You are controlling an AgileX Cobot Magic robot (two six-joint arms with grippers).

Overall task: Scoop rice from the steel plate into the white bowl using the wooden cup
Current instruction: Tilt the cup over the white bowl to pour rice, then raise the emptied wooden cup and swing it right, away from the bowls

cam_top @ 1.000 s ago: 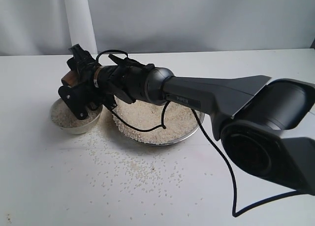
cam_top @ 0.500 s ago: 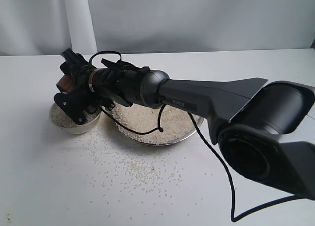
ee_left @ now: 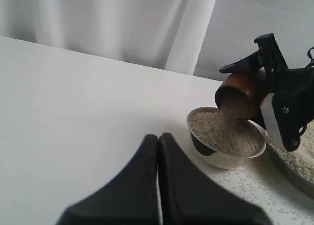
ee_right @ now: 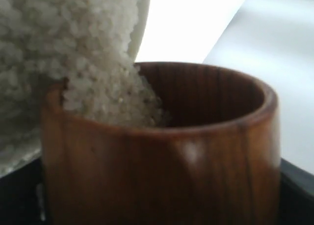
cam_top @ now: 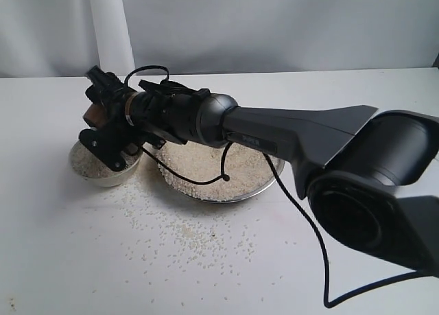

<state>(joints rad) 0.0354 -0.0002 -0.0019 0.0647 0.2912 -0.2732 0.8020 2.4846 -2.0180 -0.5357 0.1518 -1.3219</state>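
Left wrist view: the right gripper (ee_left: 262, 87) is clamped around the wooden cup (ee_left: 238, 90), which is tipped mouth-down over the white bowl (ee_left: 216, 157), and rice (ee_left: 225, 132) runs from its lip onto the heap inside! The left gripper (ee_left: 158, 137) sits raised, jaws pressed together, holding nothing. Exterior view: the bowl stands towards the table's (cam_top: 62, 267) far left corner, just beside the steel plate (cam_top: 236, 195), with loose grains scattered along the table in front of both.
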